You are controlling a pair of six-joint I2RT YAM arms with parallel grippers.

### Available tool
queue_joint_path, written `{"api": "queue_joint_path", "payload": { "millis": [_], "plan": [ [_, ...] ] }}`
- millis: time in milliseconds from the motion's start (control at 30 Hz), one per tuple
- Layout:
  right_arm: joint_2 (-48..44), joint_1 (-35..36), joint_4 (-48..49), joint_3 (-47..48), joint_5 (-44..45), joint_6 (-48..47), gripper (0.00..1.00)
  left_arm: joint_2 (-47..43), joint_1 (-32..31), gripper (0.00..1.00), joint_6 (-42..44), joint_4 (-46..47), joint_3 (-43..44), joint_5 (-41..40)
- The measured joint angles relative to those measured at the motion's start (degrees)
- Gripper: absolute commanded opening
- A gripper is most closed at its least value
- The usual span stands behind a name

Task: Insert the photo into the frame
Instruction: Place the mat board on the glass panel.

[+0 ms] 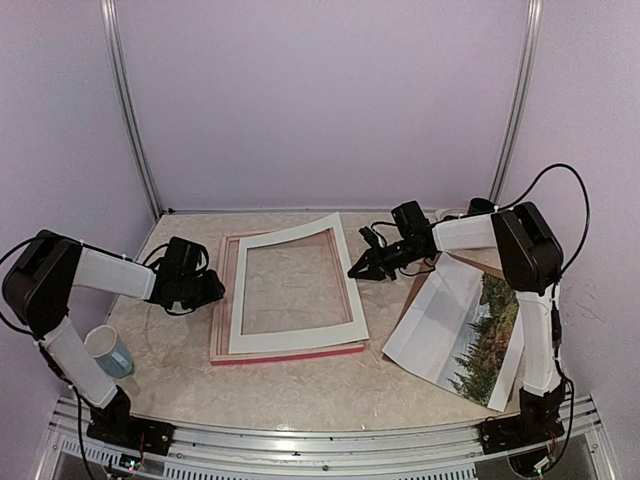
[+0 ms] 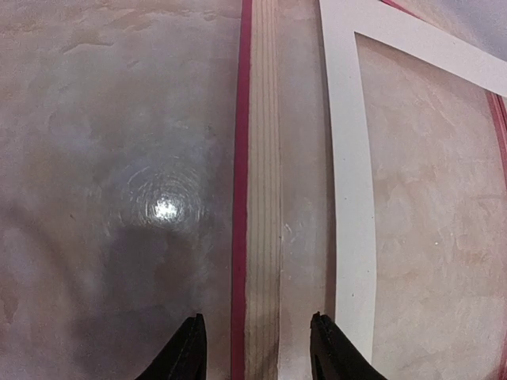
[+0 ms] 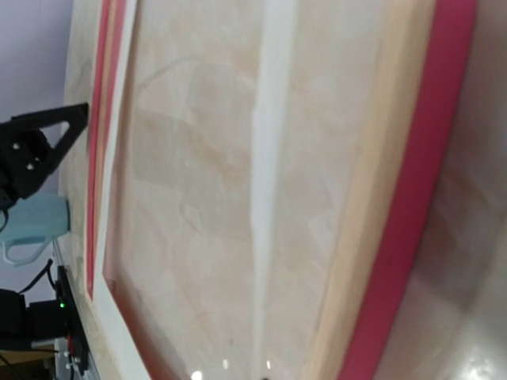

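1. The left gripper (image 2: 257, 352) is released. Its fingers stand apart on either side of the left rail of the frame (image 1: 290, 354), with a gap on each side. We cannot tell whether the tips touch the table (image 1: 300, 405). If it closes carelessly here, it could drag or tip the frame out of position.

2. The right gripper (image 1: 362, 268) is clenched, and it holds the white mat between its fingers. Its tip is at the right edge of the white mat (image 1: 300, 338). A sideways movement from there would probably drag the mat along.

3. The mat is held at its right edge, partly lifted off the frame and skewed, with its far right corner overhanging the rail. We judge this the main hazard: a careless move could slide it off or leave it across the opening, blocking the print's seat.

4. The photo (image 1: 488, 335) lies flat at the right side of the table, well apart from the frame. The white part is its own border and pale sky. Nothing holds it, so insertion has not begun.

5. A thin print lying flat gives the fingers little edge to grip. A hard pinch could crease it, and a shallow one could drop it on the way across.

6. A pale blue cup (image 1: 108, 352) stands close to the left arm's lower link. A wide swing of that arm could knock it over.
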Motion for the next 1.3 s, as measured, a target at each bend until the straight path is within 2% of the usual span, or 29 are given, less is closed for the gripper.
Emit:
{"api": "queue_joint_path", "payload": {
  "millis": [367,1300],
  "plan": [
    [0.5,0.0,-0.4,4.3,0.1,-0.2,0.05,0.0,0.0,0.45,0.0,0.0,0.0,-0.6],
    [3.0,2.4,0.1,4.4,0.5,0.6,0.13,0.0,-0.2,0.46,-0.3,0.1,0.0,-0.6]
  ]
}}
